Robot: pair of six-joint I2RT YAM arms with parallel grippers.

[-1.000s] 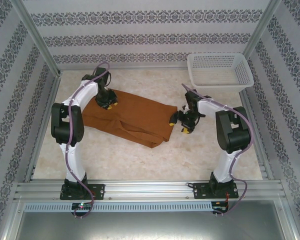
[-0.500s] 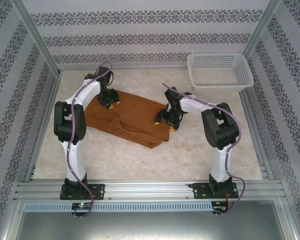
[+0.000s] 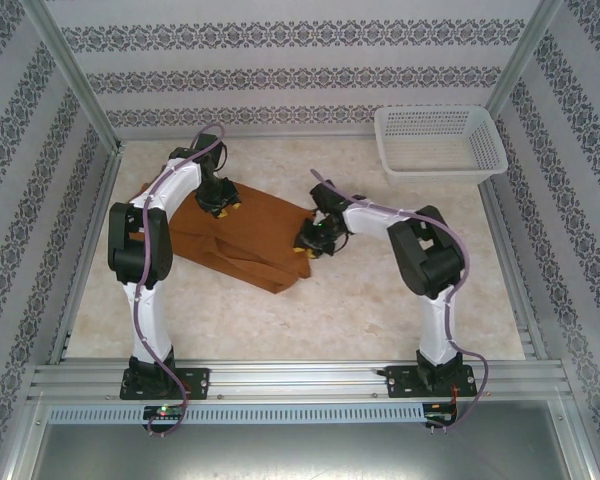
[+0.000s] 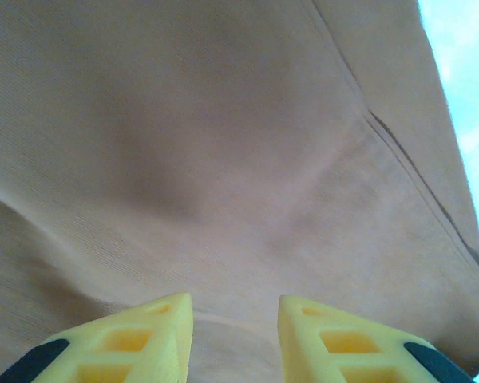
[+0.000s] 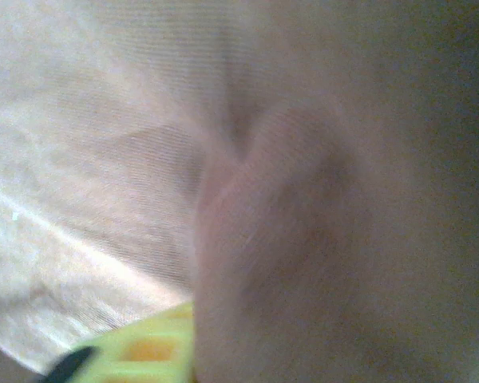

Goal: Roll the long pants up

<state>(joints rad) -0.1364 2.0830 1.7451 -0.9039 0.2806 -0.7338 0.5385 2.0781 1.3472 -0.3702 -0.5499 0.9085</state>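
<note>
My left gripper [image 3: 220, 207] fingers apart on the long pants [image 3: 242, 240]; my right gripper [image 3: 310, 244] tight around a fold at their right end

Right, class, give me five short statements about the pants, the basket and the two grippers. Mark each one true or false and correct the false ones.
1. The long pants lie on the table. True.
2. The long pants sit inside the basket. False: the white basket stands apart at the far right corner, with no cloth in it.
3. The right gripper is at the right end of the long pants. True.
4. The left gripper hangs over the basket. False: the left gripper is over the far left part of the long pants.
5. In the left wrist view, the yellow fingertips sit against brown cloth. True.
</note>
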